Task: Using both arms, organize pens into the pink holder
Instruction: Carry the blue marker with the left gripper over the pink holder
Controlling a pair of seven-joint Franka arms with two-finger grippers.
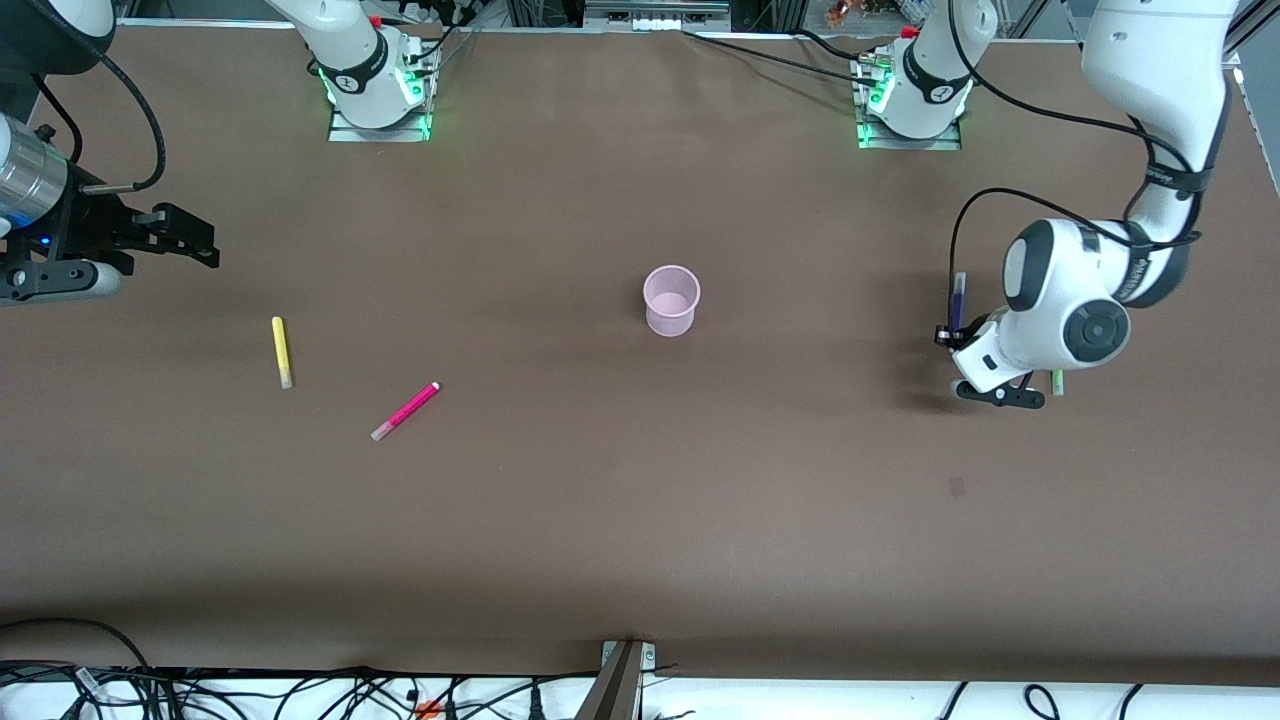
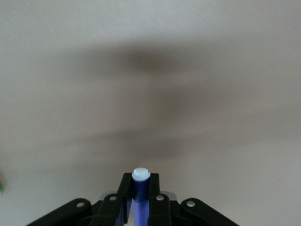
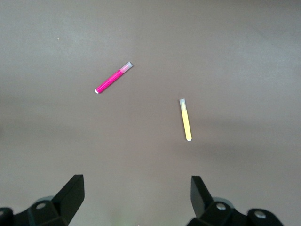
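Left tool (image 2: 139,200) pinching purple pen (image 1: 958,300), low at left arm's end of bench (image 1: 640,520), well apart from holder (image 1: 671,300); green pen (image 1: 1057,381) beside it. Step: first pickup. Next: lift, carry over holder, drop upright. Right tool (image 3: 136,190) spread, waits over bench near yellow pen (image 1: 282,352) and pink pen (image 1: 405,411).

The table (image 1: 640,520) had a matt brown covering, smooth and paper-like, without shine. The pink holder (image 1: 671,300) looked like pale translucent plastic with a soft sheen. The yellow pen (image 1: 282,351) and the magenta pen (image 1: 405,411) were smooth plastic with frosted, paler caps. Between the fingers (image 2: 123,195) of the left gripper (image 2: 140,200) sat the purple pen (image 2: 138,197), glossy, with a white matt cap. Those fingers were matt black plastic with bright metal screws. The right gripper (image 3: 136,193) showed the same dull black, its fingers apart. The arms' (image 1: 1060,300) shells were glossy white plastic.
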